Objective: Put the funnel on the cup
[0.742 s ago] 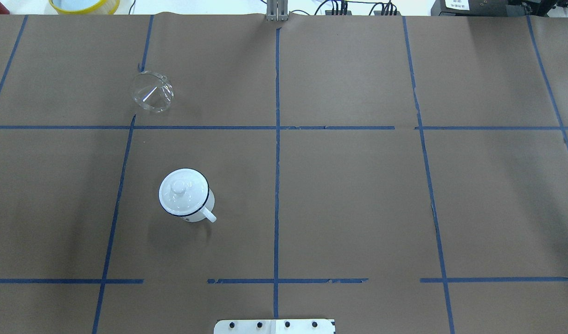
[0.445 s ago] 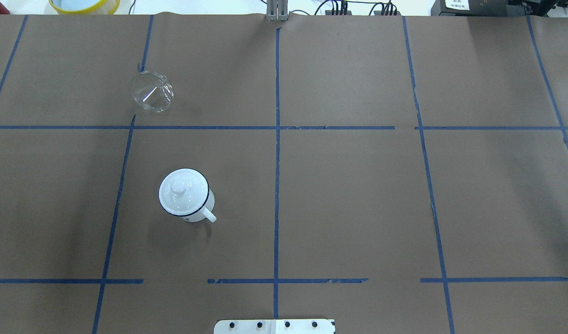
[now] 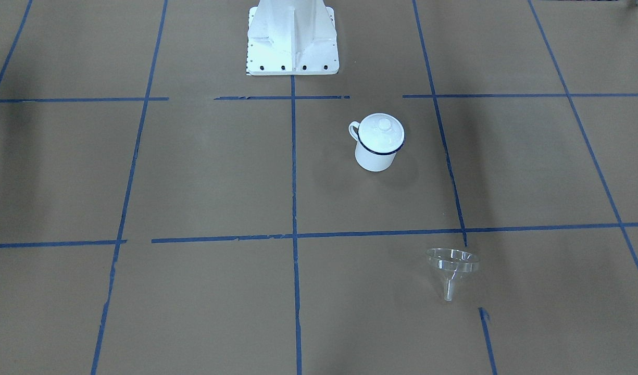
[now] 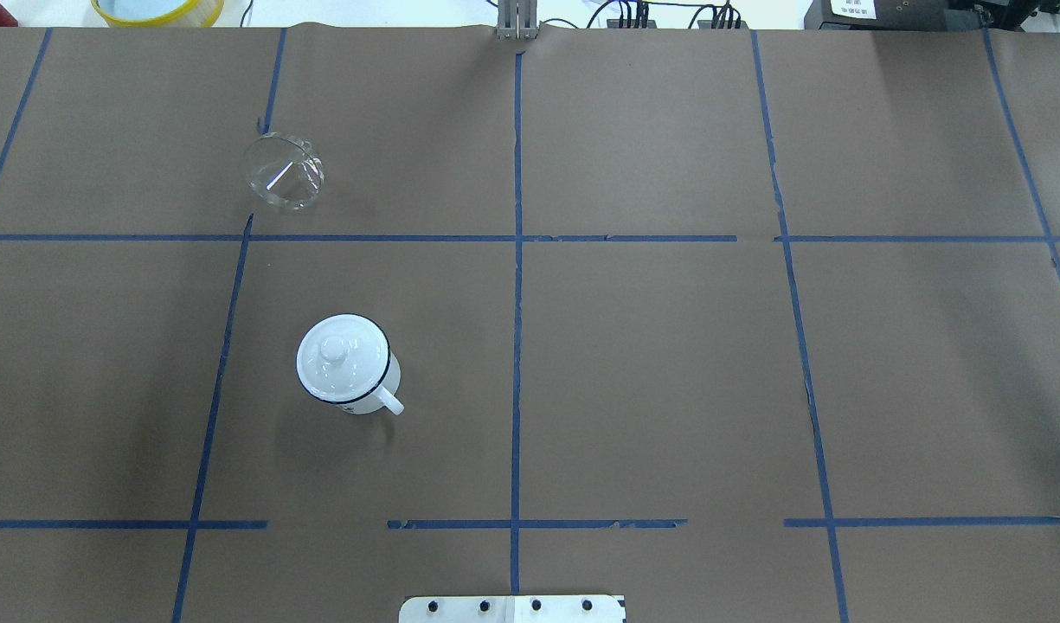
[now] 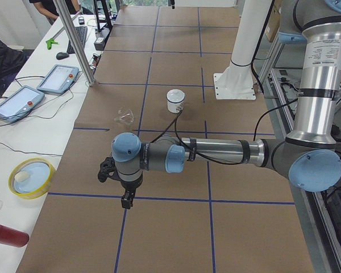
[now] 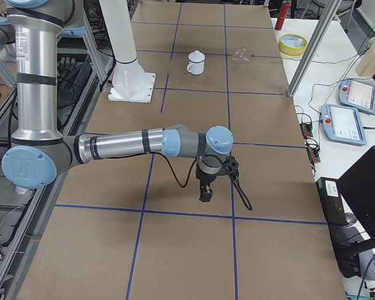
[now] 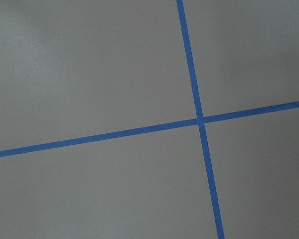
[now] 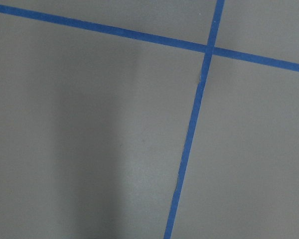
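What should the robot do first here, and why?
Probably swing the left gripper toward the cup to lift off its lid: the lid covers the mouth, so the funnel, resting apart on the table, could not seat. Both sit on that arm's side.

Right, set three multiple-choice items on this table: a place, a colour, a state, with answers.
1. The funnel lies: A) on the cup; B) beyond the cup, farther from the robot's base; C) in a hand.
2. The cup's rim is: A) red; B) green; C) dark blue.
3. The cup's mouth is: A) covered by a lid; B) open; C) holding the funnel.
Answers: B, it lies apart on the far side; C, a dark blue line rings it; A, the knobbed lid sits on it.
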